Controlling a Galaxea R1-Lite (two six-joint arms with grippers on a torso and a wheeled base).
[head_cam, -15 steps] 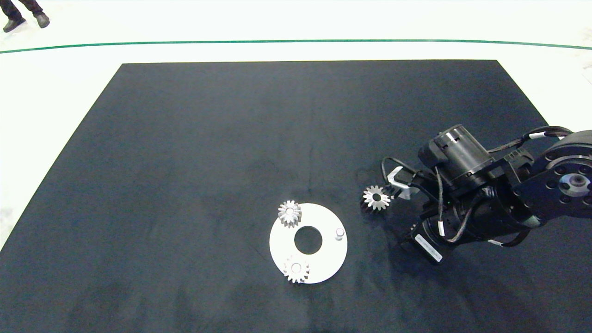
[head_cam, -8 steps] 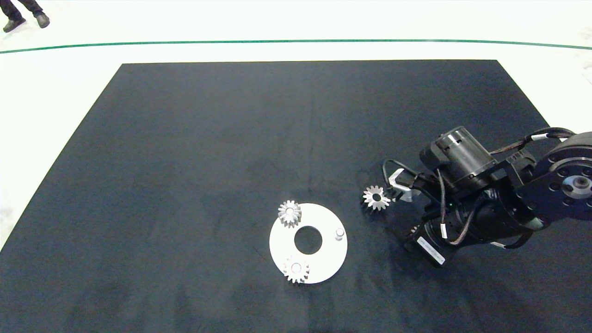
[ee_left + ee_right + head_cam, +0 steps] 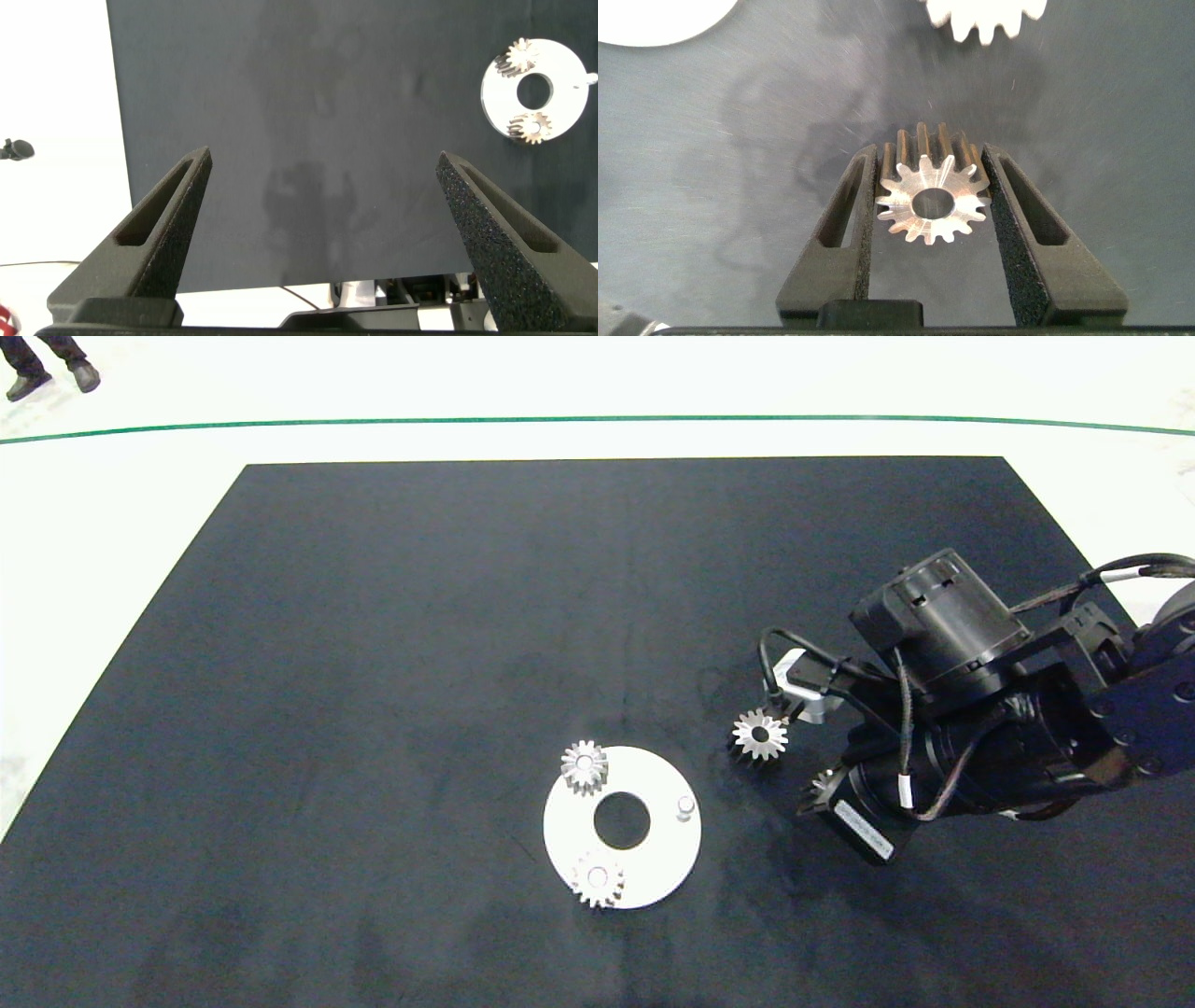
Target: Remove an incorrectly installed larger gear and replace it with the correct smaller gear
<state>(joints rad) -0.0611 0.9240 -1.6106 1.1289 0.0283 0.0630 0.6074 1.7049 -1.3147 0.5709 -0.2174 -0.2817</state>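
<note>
1. The right end effector (image 3: 931,154) comes in from the right over the black mat (image 3: 467,616), just right of the white disc (image 3: 653,859); it is clenched on the smaller gear (image 3: 931,201), one finger against each side of the teeth.
2. In the head view the arm's dark body hides nearly all of that gear; only a few teeth peek out (image 3: 819,784); whether it touches the mat cannot be told.
3. The larger gear (image 3: 759,735) lies loose on the mat, just left of and slightly beyond the held one, near the disc's right rim; the right wrist view shows it blurred and cut off at the edge (image 3: 985,17).
4. On the disc, two pinned gears sit at the far-left (image 3: 584,766) and near (image 3: 598,879) rims; a bare peg (image 3: 685,807) stands at the right.
5. The left end effector (image 3: 322,163) is out of the head view; its fingers are spread wide and grip nothing, above the mat and well away from the disc.
6. A person's shoes (image 3: 84,375) show at the far left, the legs cut off.
</note>
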